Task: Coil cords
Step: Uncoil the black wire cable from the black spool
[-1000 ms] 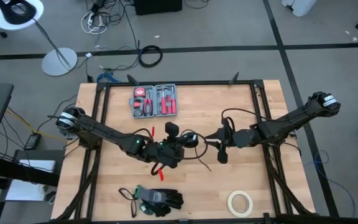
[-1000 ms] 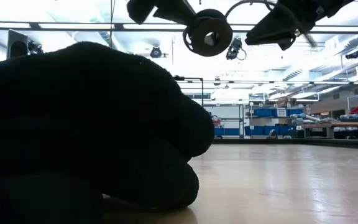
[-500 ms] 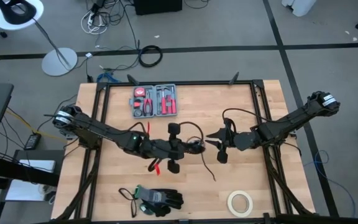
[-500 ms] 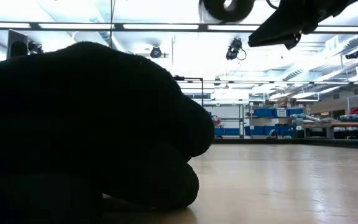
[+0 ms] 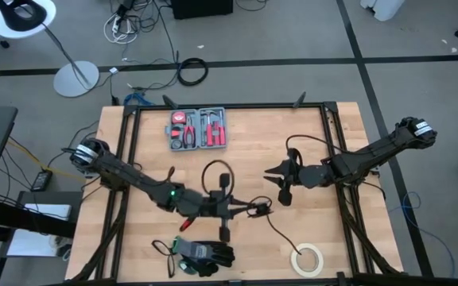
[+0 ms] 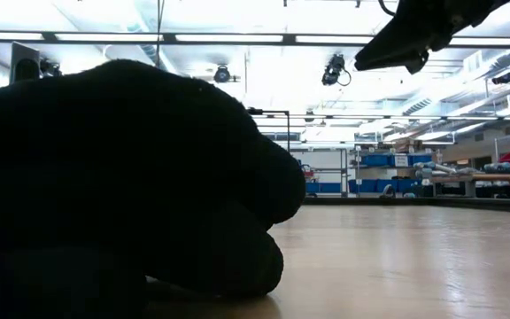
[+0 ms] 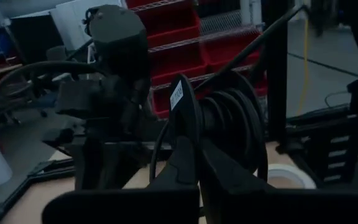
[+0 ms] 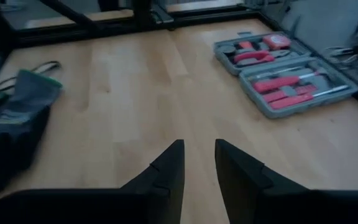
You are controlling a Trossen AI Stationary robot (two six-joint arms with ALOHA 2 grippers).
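The thin black cord shows as a round coil (image 7: pixel 232 127) wound in several turns, with a loose tail (image 5: pixel 281 235) running toward the near right of the table. My left gripper (image 5: pixel 254 209) is shut on the coil near the table's middle, above the wood. My right gripper (image 5: pixel 275 173) is open and empty a little farther and to the right; its fingers (image 8: pixel 166 163) stand apart over bare wood. In the low view only the right gripper (image 6: pixel 412 37) shows, at the top. My left gripper pinches the coil's lower rim (image 7: pixel 211 163) between its two fingers, with the bundle of turns beside them. The coil stands on edge above the fingers in the left wrist view and is clear of the table. The tail (image 5: pixel 270 222) hangs slack from it above the wood.
Black gloves (image 5: pixel 205 254) lie at the near edge and fill the left of the low view (image 6: pixel 122 177). A roll of white tape (image 5: pixel 307 258) lies near right, close to the tail's end. A grey tool case (image 5: pixel 198 129) lies open at the far side, also in the right wrist view (image 8: pixel 284 68).
My left gripper has gone toward the table's near edge, away from my right gripper, and its wrist has turned about. The coil has gone with it and left the low view's top. The tail has been drawn out toward the near right.
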